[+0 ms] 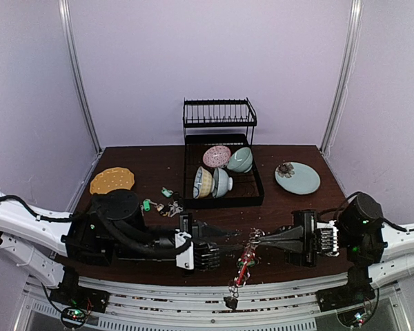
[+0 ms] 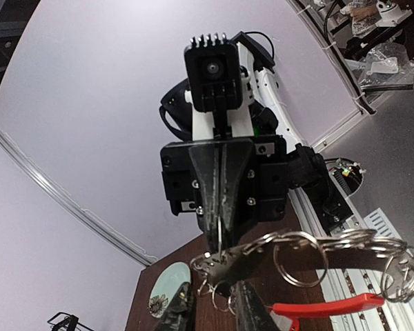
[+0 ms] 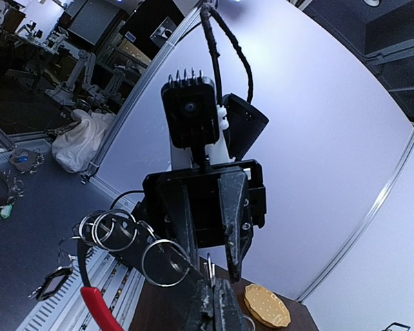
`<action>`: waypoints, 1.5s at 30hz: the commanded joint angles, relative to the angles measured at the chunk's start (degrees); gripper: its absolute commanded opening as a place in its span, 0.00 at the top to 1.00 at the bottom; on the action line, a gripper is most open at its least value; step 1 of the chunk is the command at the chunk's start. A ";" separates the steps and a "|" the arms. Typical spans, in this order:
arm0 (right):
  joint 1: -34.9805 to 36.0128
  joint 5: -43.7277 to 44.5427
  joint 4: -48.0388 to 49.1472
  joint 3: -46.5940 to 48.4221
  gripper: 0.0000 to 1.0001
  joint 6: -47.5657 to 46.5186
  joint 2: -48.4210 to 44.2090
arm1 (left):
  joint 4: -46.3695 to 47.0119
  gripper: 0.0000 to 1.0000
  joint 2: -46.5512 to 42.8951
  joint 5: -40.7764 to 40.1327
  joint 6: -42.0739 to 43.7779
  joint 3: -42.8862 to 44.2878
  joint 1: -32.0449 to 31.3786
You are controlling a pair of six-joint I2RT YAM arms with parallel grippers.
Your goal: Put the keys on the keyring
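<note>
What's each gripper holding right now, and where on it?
Right gripper is shut on the keyring, pinching its bare metal wire beside small split rings. Left gripper flanks that spot; whether it grips cannot be told.

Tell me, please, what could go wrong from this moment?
The right gripper pinches the keyring only at its fingertips, near the table front edge; a slip might drop it off the table. The left gripper has its fingers apart among the small split rings; closing there may catch the wrong ring or pull the keyring loose.
</note>
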 commanded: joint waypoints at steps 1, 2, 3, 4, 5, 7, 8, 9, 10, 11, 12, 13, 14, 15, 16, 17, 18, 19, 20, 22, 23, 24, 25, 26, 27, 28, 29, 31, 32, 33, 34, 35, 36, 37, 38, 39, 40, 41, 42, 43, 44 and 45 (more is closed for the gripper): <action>0.41 1.08 -0.76 2.09 1.00 -4.13 -1.60 | 4.64 0.78 -0.22 0.71 1.42 0.55 -0.17; 0.41 0.84 -0.20 1.98 1.00 -3.74 -1.90 | 4.75 0.78 -0.20 0.59 1.44 0.51 -0.18; 0.41 0.69 -0.01 2.04 1.00 -3.58 -2.02 | 4.85 0.78 -0.15 0.58 1.36 0.61 -0.18; 0.41 0.78 -0.33 2.31 1.00 -3.41 -1.98 | 5.12 0.77 -0.07 0.58 1.17 0.61 -0.18; 0.41 1.16 -1.19 2.68 1.00 -3.38 -1.94 | 5.24 0.77 -0.06 0.50 1.09 0.70 -0.18; 0.39 2.30 -1.68 2.56 1.00 -2.93 -2.12 | 5.13 0.76 0.01 0.29 1.07 0.80 -0.19; 0.41 2.71 -0.43 2.07 1.00 -1.53 -2.27 | 5.15 0.76 0.03 0.07 1.21 0.84 -0.18; 0.41 3.21 1.59 1.72 1.00 0.69 -2.29 | 5.27 0.76 -0.03 -0.10 1.30 0.84 -0.18; 0.41 3.44 2.69 1.98 1.00 3.35 -2.13 | 5.88 0.76 0.03 -0.65 1.35 0.87 -0.18; 0.41 3.48 2.98 2.62 1.00 6.18 -1.85 | 6.40 0.76 0.25 -1.36 1.23 0.90 -0.26; 0.41 3.23 4.42 2.69 1.00 9.21 -1.32 | 7.72 0.76 0.51 -2.49 1.06 1.08 -0.27; 0.41 2.77 9.41 1.93 1.00 12.27 -0.80 | 8.82 0.76 0.84 -3.57 0.87 1.28 -0.27; 0.41 2.22 12.89 0.43 1.00 15.80 -0.15 | 9.65 0.76 1.10 -4.15 0.87 1.45 -0.27; 0.41 1.78 21.49 -1.17 1.00 20.49 0.61 | 10.48 0.76 1.26 -3.97 1.17 1.43 -0.27; 0.41 1.01 26.23 -2.42 1.00 23.28 1.63 | 11.32 0.76 1.38 -3.35 1.61 1.26 -0.27; 0.41 0.52 29.06 -3.06 1.00 25.06 2.46 | 12.24 0.75 1.51 -2.50 1.71 1.10 -0.27; 0.41 0.28 31.18 -3.30 1.00 26.60 3.29 | 13.50 0.73 1.62 -1.57 1.53 1.04 -0.27; 0.42 0.35 33.61 -3.56 1.00 28.41 4.44 | 14.92 0.73 1.81 -1.01 1.12 0.82 -0.27; 0.41 0.59 36.67 -3.81 1.00 29.88 5.64 | 16.83 0.72 1.93 -0.58 0.63 0.65 -0.35; 0.41 0.85 41.39 -3.96 1.00 31.45 8.55 | 21.44 0.73 2.67 -0.10 -0.83 0.10 -0.36; 0.44 1.48 42.37 -3.86 1.00 31.54 9.56 | 23.62 0.74 3.08 0.37 -1.85 -0.08 -0.36; 0.46 2.30 42.89 -3.84 1.00 31.34 10.37 | 24.74 0.76 3.47 1.42 -2.49 -0.03 -0.36; 0.50 2.60 43.47 -3.59 1.00 31.08 11.34 | 25.36 0.77 3.76 2.67 -3.03 0.10 -0.42; 0.50 2.48 44.31 -3.38 1.00 30.94 11.98 | 25.69 0.78 4.02 3.53 -3.74 0.25 -0.44; 0.50 2.29 44.67 -3.07 1.00 30.91 12.57 | 26.14 0.80 4.34 3.86 -4.73 0.39 -0.45; 0.50 2.18 45.03 -2.90 1.00 30.97 13.10 | 25.93 0.81 4.61 3.89 -5.58 0.70 -0.45; 0.54 2.10 45.26 -2.63 1.00 31.08 13.58 | 25.25 0.82 4.78 3.92 -6.18 0.92 -0.47; 0.59 1.92 45.67 -2.31 1.00 31.16 14.37 | 24.59 0.80 4.83 4.08 -6.50 1.07 -0.45; 0.65 1.83 45.69 -2.26 1.00 31.05 14.69 | 24.55 0.79 4.79 4.27 -6.92 1.01 -0.45; 0.67 1.88 45.72 -2.19 1.00 30.91 14.95 | 24.49 0.79 4.73 4.88 -7.14 1.07 -0.45; 0.67 1.98 45.77 -2.17 1.00 30.76 15.14 | 24.30 0.77 4.77 5.23 -7.29 1.19 -0.42; 0.67 2.03 45.74 -2.10 1.00 30.66 15.30 | 24.12 0.76 4.96 5.42 -7.71 1.43 -0.44; 0.67 2.02 45.59 -1.97 1.00 30.52 15.37 | 23.86 0.76 5.25 5.06 -8.09 1.81 -0.45; 0.72 1.82 45.30 -1.83 1.00 30.18 15.45 | 23.65 0.77 5.52 4.60 -8.46 2.18 -0.45; 0.80 1.64 44.61 -1.70 1.00 29.79 15.45 | 23.53 0.79 5.70 4.06 -8.75 2.45 -0.45; 0.84 1.56 44.03 -1.47 1.00 29.57 15.44 | 23.64 0.81 5.84 3.63 -8.83 2.54 -0.42; 0.93 1.58 43.62 -1.42 1.00 29.46 15.32 | 23.68 0.82 5.94 3.49 -8.96 2.62 -0.49; 0.99 1.49 43.55 -1.48 1.00 29.23 15.31 | 23.63 0.83 6.10 3.41 -9.16 2.76 -0.45; 1.07 1.49 43.23 -1.52 1.00 29.05 15.17 | 23.56 0.84 6.31 3.19 -9.38 2.97 -0.45; 1.11 1.52 42.66 -1.42 1.00 28.79 14.93 | 23.44 0.85 6.50 2.91 -9.78 3.11 -0.45; 1.18 1.61 41.89 -1.45 1.00 28.39 14.63 | 23.44 0.86 6.67 2.48 -10.19 3.36 -0.45; 1.20 1.78 41.21 -1.38 1.00 27.91 14.36 | 23.32 0.87 6.92 1.91 -10.43 3.60 -0.45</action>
